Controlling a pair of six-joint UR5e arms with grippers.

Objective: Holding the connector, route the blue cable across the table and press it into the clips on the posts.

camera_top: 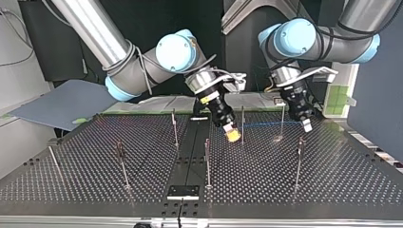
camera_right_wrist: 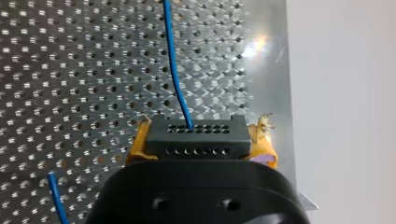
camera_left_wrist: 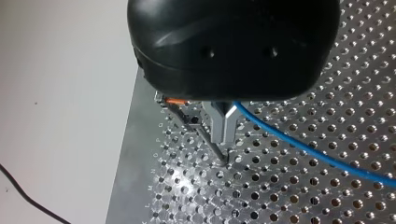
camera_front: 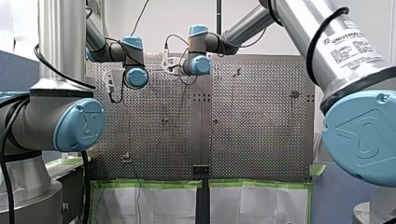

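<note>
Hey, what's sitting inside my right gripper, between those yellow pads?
A black connector with rows of small holes, clamped in the right gripper between its yellow pads; the blue cable leaves its face. Its back end is hidden by the gripper body.

cable [camera_top: 266, 125] from connector [camera_right_wrist: 196, 136] in right jaws to left jaws, above table [camera_top: 332, 183]

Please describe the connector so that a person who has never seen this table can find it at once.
Start at the perforated metal table, then find my right arm's black claw with yellow pads. Clamped between those pads sits the small black rectangular connector; only it has two rows of tiny holes, with the thin blue cable leaving one.
</note>
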